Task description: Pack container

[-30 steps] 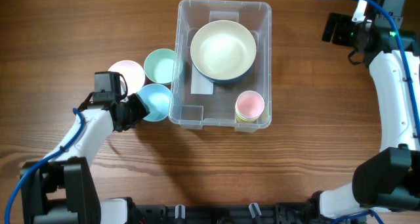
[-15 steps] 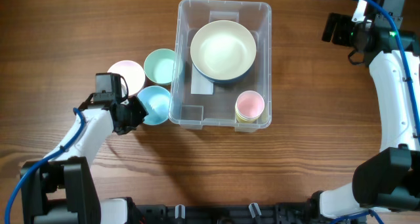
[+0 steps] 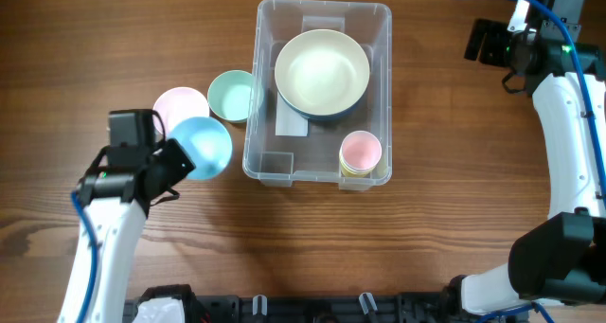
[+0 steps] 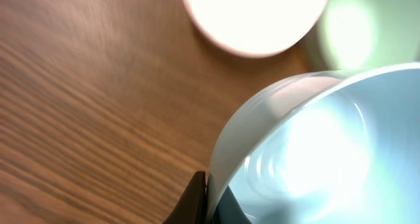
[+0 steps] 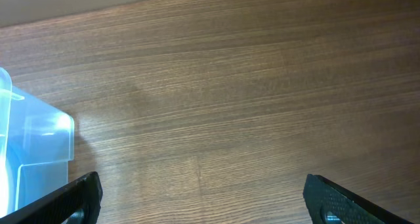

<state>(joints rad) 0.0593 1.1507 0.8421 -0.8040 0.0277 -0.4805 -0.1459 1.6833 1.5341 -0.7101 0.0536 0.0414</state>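
Your container (image 3: pixel 388 86) sits on the table (image 3: pixel 426 238), in the upper middle of the overhead view. Inside it, a big bowl (image 3: pixel 322 74), cream within and blue outside, fills the far half and covers part of the white label (image 3: pixel 292 126). A pink cup (image 3: pixel 360 152) stands in the near right corner, nested in a yellow one. Just outside the left wall is a green bowl (image 3: pixel 231 96), touching or nearly touching it, with a pink bowl (image 3: pixel 178 102) beside that. Your left gripper (image 3: pixel 182 160) is pinched on the near rim of a blue bowl (image 3: pixel 204 145), which overlaps the pink bowl's edge. The left wrist view shows one dark finger (image 4: pixel 194 199) against the outside of that rim. Your right gripper (image 5: pixel 202 181) hangs over bare wood well to the container's right, jaws spread wide and holding nothing.
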